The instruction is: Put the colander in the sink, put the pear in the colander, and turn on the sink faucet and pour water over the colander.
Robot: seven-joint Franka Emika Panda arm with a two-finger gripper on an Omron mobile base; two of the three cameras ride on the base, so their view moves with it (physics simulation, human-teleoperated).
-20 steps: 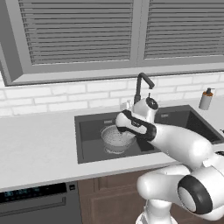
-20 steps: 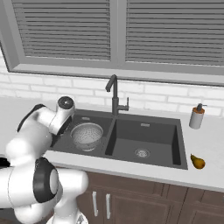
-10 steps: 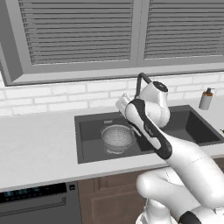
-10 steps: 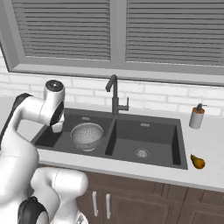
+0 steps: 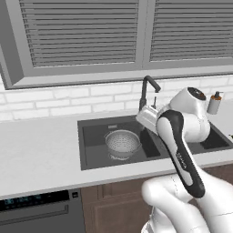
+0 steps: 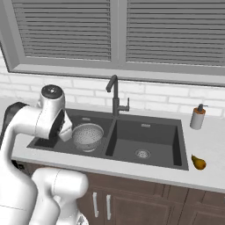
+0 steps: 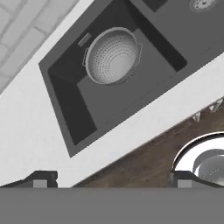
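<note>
The sink (image 6: 176, 151) is the reference: a dark grey, matte, rectangular double basin set in the pale surface (image 5: 41, 154). Its left basin holds the colander (image 6: 87, 136), a round silver mesh bowl with loop handles, nothing inside it. The pear (image 6: 198, 162), small and yellow-orange, lies on the surface right of the sink. The gripper (image 7: 109, 177) stands wide open, holding nothing, above the sink's front edge.

There is one colander (image 6: 87, 136), one pear (image 6: 198, 162), one sink faucet (image 6: 115, 94) and one soap dispenser (image 6: 197, 117). The one sink (image 6: 145, 165) has two basins with two drains, and two blinds (image 6: 66, 28) hang above.
</note>
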